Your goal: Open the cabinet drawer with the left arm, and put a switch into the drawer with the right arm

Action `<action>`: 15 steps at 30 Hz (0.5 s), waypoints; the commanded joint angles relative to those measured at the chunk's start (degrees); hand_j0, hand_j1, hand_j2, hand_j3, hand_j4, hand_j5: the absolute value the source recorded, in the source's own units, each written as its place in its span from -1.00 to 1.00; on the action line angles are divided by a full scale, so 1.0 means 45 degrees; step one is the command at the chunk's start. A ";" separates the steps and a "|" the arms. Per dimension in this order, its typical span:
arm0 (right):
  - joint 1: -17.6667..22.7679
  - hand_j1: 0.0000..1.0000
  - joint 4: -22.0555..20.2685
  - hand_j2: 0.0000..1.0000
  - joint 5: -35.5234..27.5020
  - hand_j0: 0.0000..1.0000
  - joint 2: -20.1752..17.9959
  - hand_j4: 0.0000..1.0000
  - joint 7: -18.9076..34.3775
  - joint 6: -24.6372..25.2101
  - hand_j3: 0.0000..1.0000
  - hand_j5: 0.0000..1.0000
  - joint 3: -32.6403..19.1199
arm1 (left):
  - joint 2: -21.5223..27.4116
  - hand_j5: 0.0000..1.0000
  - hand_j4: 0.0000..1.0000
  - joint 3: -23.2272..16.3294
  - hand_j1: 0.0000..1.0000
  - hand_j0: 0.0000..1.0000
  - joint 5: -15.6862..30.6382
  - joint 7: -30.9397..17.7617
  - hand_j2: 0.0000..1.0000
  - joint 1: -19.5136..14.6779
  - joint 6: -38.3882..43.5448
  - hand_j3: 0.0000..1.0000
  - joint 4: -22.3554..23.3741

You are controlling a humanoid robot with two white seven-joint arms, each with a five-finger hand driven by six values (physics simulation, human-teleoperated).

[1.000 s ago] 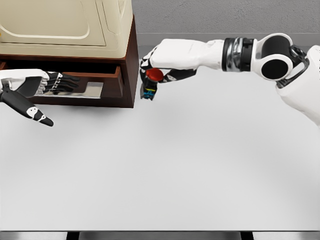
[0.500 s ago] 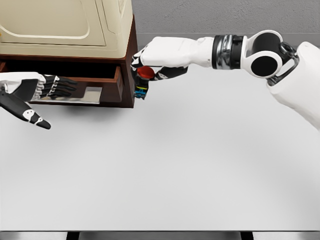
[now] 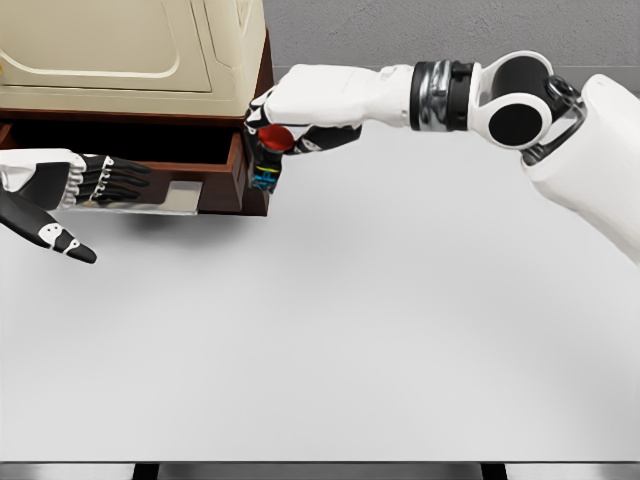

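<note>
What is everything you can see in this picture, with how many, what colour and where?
dark brown wooden cabinet: one, brown, back left of the table.
cream boxy appliance: one, cream, on top of the cabinet.
pulled-out cabinet drawer: one, brown with a pale handle, open at the cabinet's front.
red-capped black switch: one, red button on a black body with coloured bands, held at the cabinet's right front corner, not yet inside the drawer.
plain white table: one, white, fills most of the view.
grey wall: one, grey, behind the table.
left hand: one, white and black, fingers extended at the drawer's front, holding nothing.
right hand: one, white and black, closed on the switch.
</note>
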 commanded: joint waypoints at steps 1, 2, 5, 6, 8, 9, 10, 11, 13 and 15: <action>-0.0019 -0.10 -0.0001 -0.10 -0.0042 -0.10 0.0022 -0.10 -0.0003 0.0049 -0.10 -0.10 -0.0017 | 0.0011 1.00 1.00 -0.0390 1.00 1.00 -0.0818 -0.0029 1.00 0.0002 0.0249 1.00 0.0017; -0.0059 -0.11 -0.0001 -0.11 -0.0042 -0.11 0.0022 -0.11 -0.0003 0.0049 -0.11 -0.11 -0.0017 | 0.0011 1.00 1.00 -0.0390 1.00 1.00 -0.0740 -0.0029 1.00 0.0002 0.0249 1.00 0.0017; -0.0176 -0.10 -0.0020 -0.10 -0.0062 -0.10 0.0101 -0.10 -0.0003 0.0127 -0.10 -0.10 -0.0017 | 0.0011 1.00 1.00 -0.0390 1.00 1.00 -0.0603 -0.0029 1.00 -0.0017 0.0249 1.00 -0.0042; -0.0215 -0.10 -0.0020 -0.10 -0.0062 -0.10 0.0101 -0.10 -0.0003 0.0147 -0.10 -0.10 -0.0017 | 0.0109 1.00 1.00 -0.0390 1.00 1.00 -0.0545 -0.0029 1.00 -0.0017 0.0288 1.00 -0.0081; -0.0312 -0.10 -0.0001 -0.10 -0.0062 -0.10 0.0120 -0.10 -0.0003 0.0186 -0.10 -0.10 -0.0017 | 0.0129 1.00 1.00 -0.0390 1.00 1.00 -0.0486 -0.0029 1.00 0.0002 0.0347 1.00 -0.0101; -0.0371 -0.10 -0.0020 -0.10 -0.0062 -0.10 0.0120 -0.10 -0.0003 0.0225 -0.10 -0.10 -0.0017 | 0.0148 1.00 1.00 -0.0390 1.00 1.00 -0.0369 -0.0029 1.00 0.0002 0.0347 1.00 -0.0120; -0.0390 -0.10 -0.0001 -0.10 -0.0062 -0.10 0.0120 -0.10 -0.0003 0.0264 -0.10 -0.10 -0.0017 | 0.0148 1.00 1.00 -0.0390 1.00 1.00 -0.0330 -0.0029 1.00 0.0002 0.0366 1.00 -0.0120; -0.0391 -0.10 -0.0020 -0.10 -0.0062 -0.10 0.0120 -0.10 -0.0003 0.0283 -0.10 -0.10 0.0002 | 0.0148 1.00 1.00 -0.0390 1.00 1.00 -0.0330 -0.0029 1.00 0.0002 0.0366 1.00 -0.0120; -0.0488 -0.11 -0.0001 -0.11 -0.0062 -0.11 0.0198 -0.11 -0.0003 0.0400 -0.11 -0.11 0.0002 | 0.0148 1.00 1.00 -0.0390 1.00 1.00 -0.0252 -0.0029 1.00 0.0002 0.0366 1.00 -0.0120; -0.0625 -0.10 -0.0001 -0.10 -0.0062 -0.10 0.0374 -0.10 -0.0003 0.0479 -0.10 -0.10 0.0119 | 0.0148 1.00 1.00 -0.0390 1.00 1.00 -0.0252 -0.0029 1.00 0.0002 0.0366 1.00 -0.0120</action>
